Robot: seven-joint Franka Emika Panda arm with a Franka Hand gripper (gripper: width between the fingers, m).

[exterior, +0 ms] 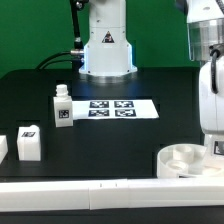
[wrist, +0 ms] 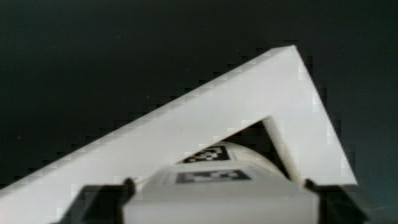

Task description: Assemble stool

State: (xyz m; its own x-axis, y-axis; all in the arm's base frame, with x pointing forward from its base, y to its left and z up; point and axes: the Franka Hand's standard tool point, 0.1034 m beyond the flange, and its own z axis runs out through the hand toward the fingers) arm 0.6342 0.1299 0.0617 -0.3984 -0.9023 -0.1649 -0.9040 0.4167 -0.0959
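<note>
The round white seat (exterior: 186, 160) lies flat on the black table at the exterior view's lower right. My gripper (exterior: 214, 146) hangs over its right edge. In the wrist view the gripper (wrist: 217, 206) is opening around a white tagged stool leg (wrist: 215, 182), which fills the gap between the dark fingers (wrist: 102, 202). A second leg (exterior: 62, 107) stands upright left of the marker board. A third leg (exterior: 28, 143) lies on its side at the left, and another white part (exterior: 2, 148) is cut off by the left edge.
The marker board (exterior: 119, 108) lies at the table's middle. A long white border bar (exterior: 100, 190) runs along the front edge. Two white bars meet in a corner (wrist: 267, 80) under the gripper in the wrist view. The robot base (exterior: 106, 45) stands at the back.
</note>
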